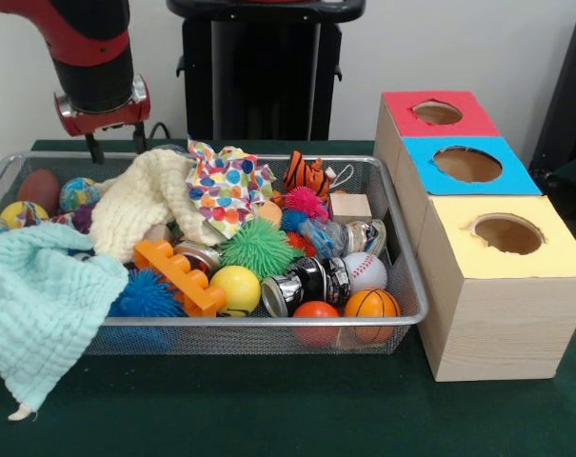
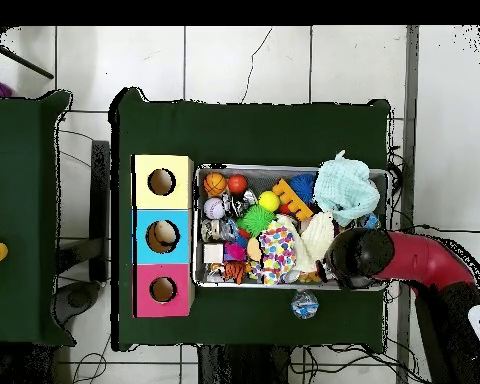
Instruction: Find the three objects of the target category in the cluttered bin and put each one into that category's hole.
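Cloth, item one: cream towel (image 1: 140, 200) and mint cloth (image 1: 40, 305) cover the bin's (image 1: 402, 276) nine o'clock half in the front view; I judge either could snag and lift. My gripper (image 1: 116, 148) hangs over the eleven o'clock corner, prongs apart, empty. Target category unknown; balls cluster at five o'clock. Holed boxes (image 1: 502, 286) flank three o'clock, leaving little clearance.

green table (image 1: 268, 409) | wire bin (image 1: 407, 276) | three-hole wooden box (image 1: 478, 314)
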You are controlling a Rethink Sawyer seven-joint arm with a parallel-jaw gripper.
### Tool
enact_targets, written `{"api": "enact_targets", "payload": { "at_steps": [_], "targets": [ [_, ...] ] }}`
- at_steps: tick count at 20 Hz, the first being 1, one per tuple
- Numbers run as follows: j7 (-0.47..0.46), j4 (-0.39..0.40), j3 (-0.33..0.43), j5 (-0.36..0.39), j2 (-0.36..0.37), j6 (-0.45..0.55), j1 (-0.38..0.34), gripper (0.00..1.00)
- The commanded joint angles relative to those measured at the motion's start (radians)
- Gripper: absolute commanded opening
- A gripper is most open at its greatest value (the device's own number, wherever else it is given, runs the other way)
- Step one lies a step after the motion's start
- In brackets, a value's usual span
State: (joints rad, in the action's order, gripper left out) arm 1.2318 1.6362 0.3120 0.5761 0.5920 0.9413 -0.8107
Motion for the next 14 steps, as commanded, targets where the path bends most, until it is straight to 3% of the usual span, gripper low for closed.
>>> {"api": "enact_targets", "payload": {
  "at_steps": [1,4,9,14],
  "targets": [
    [0.055,-0.139,-0.004,-0.055,-0.058,0.114,0.004,1.0],
    [0.039,-0.177,-0.006,-0.063,-0.124,0.118,-0.014,1.0],
    [0.099,-0.101,-0.037,-0.074,-0.16,-0.003,-0.047,1.0],
    [0.124,-0.06,-0.053,-0.076,-0.189,-0.062,-0.062,1.0]
  ]
}}
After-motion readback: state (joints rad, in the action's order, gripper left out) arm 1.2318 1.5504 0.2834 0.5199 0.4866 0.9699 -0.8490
